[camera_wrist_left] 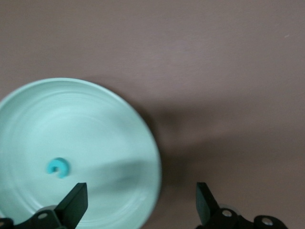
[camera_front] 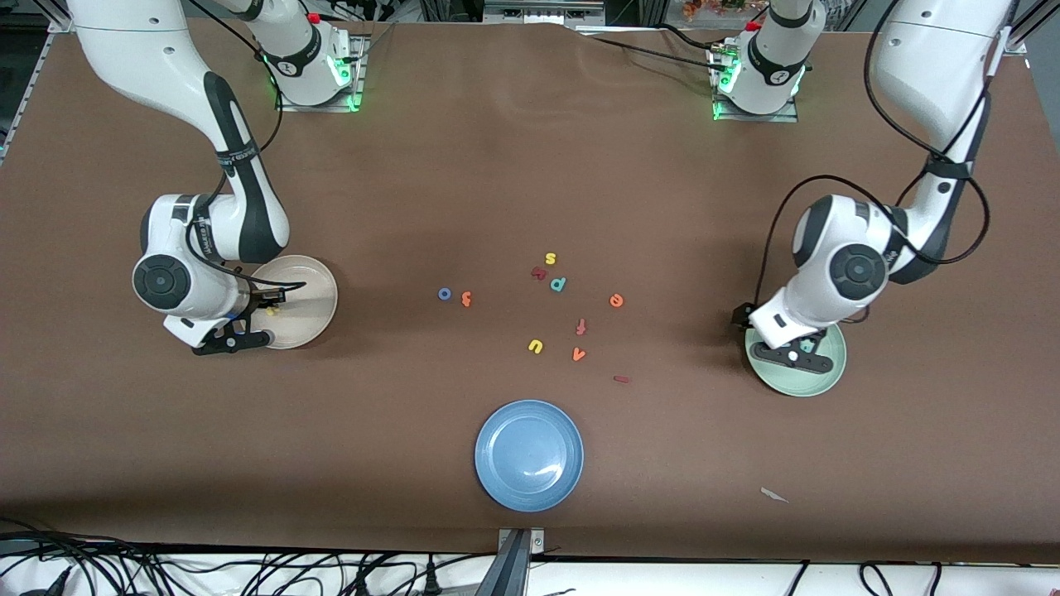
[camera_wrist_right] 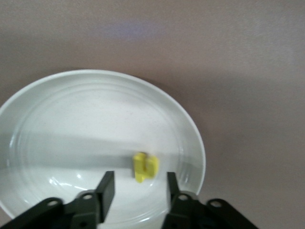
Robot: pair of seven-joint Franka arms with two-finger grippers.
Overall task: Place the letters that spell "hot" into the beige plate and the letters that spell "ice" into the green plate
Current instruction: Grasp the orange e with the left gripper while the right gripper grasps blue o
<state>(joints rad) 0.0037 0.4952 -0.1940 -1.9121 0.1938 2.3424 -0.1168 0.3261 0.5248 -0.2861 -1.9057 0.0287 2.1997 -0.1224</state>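
The beige plate [camera_front: 313, 288] lies toward the right arm's end of the table, with the yellow h [camera_front: 272, 312] in it. My right gripper [camera_front: 247, 329] hovers just over that plate, open; in the right wrist view the h [camera_wrist_right: 145, 167] lies loose on the plate [camera_wrist_right: 90, 119] just past the right gripper [camera_wrist_right: 139, 191]. The green plate [camera_front: 831, 374] holds the teal c [camera_wrist_left: 57, 167]. My left gripper [camera_front: 797, 356] hangs open over its rim [camera_wrist_left: 143, 143]. Mid-table lie the blue o [camera_front: 445, 294], orange t [camera_front: 466, 299], orange e [camera_front: 616, 300] and dark red i [camera_front: 621, 379].
Other letters are scattered mid-table: yellow s [camera_front: 550, 258], a dark red letter [camera_front: 539, 272], teal p [camera_front: 559, 284], red-orange f [camera_front: 581, 326], yellow u [camera_front: 536, 346], orange v [camera_front: 579, 355]. A blue plate [camera_front: 530, 455] sits nearest the front camera. A paper scrap [camera_front: 774, 495] lies near the front edge.
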